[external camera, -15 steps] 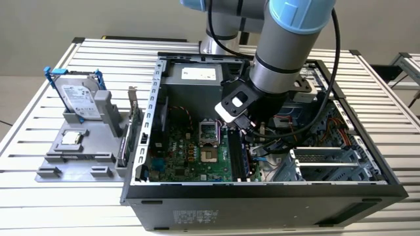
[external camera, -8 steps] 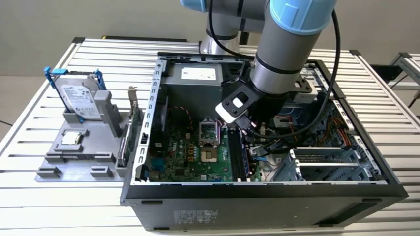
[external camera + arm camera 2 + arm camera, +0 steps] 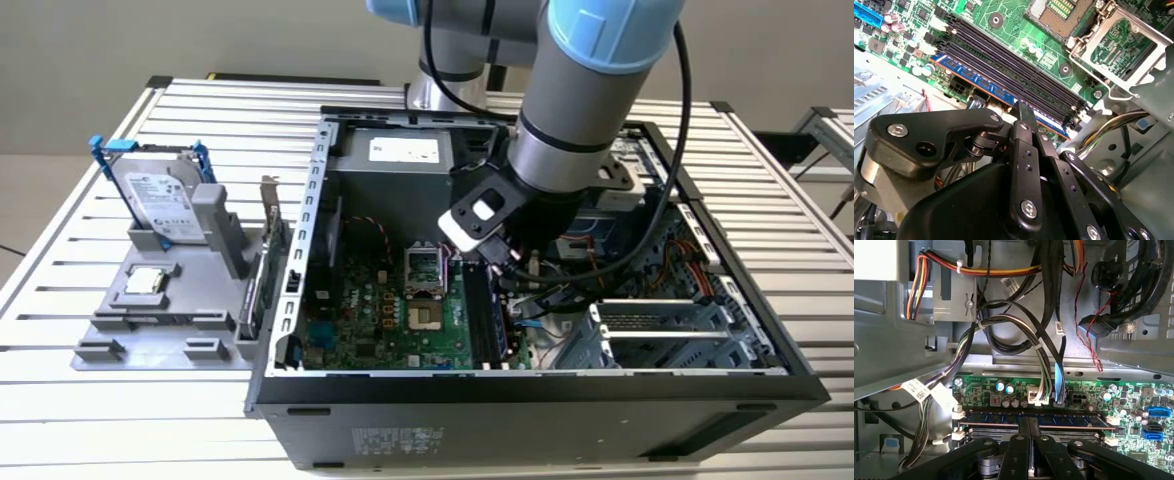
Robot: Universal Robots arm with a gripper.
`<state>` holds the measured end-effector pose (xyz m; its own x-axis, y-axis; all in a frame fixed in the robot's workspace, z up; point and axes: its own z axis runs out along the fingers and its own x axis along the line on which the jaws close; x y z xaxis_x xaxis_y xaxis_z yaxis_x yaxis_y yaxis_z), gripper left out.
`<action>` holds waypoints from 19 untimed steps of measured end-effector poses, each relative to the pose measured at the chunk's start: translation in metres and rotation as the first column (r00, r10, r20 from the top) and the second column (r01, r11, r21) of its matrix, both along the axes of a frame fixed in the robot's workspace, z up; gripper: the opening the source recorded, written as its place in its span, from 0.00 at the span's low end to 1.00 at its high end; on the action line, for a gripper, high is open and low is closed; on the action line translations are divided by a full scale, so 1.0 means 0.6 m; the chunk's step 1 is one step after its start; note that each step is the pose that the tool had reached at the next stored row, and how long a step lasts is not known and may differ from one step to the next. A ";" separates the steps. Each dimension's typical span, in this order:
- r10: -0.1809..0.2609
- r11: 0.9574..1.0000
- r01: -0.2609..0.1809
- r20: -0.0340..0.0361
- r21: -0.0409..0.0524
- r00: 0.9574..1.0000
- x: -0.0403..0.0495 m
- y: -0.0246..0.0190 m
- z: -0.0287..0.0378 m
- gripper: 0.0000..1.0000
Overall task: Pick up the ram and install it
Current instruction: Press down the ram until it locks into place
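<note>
Looking down, the gripper (image 3: 1023, 111) is clenched on the ram (image 3: 999, 92), its long axis parallel to the memory slots (image 3: 1014, 65), seated in the outermost one.

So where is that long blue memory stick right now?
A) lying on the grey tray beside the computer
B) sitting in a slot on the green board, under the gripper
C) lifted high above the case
B: the memory stick lies along a slot on the green board, with the gripper right over it.
</note>
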<state>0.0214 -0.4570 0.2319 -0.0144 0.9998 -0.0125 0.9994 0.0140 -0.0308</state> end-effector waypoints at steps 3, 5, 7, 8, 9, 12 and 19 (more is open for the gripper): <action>0.000 1.000 0.000 0.000 0.000 1.000 0.000 0.0000 -0.001 0.00; 0.000 1.000 0.000 0.000 0.000 1.000 0.000 0.0000 -0.002 0.00; 0.000 1.000 0.000 0.000 0.000 1.000 0.000 0.0001 -0.004 0.00; 0.000 1.000 0.000 0.000 0.000 1.000 0.000 0.0000 -0.004 0.00; 0.000 1.000 0.000 0.000 0.000 1.000 0.000 0.0000 -0.005 0.00; 0.000 1.000 0.000 0.000 0.000 1.000 0.000 0.0000 -0.007 0.00; 0.000 1.000 0.000 0.000 0.000 1.000 0.000 0.0000 -0.010 0.00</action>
<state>0.0214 -0.4570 0.2260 -0.0144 0.9998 -0.0125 0.9994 0.0140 -0.0308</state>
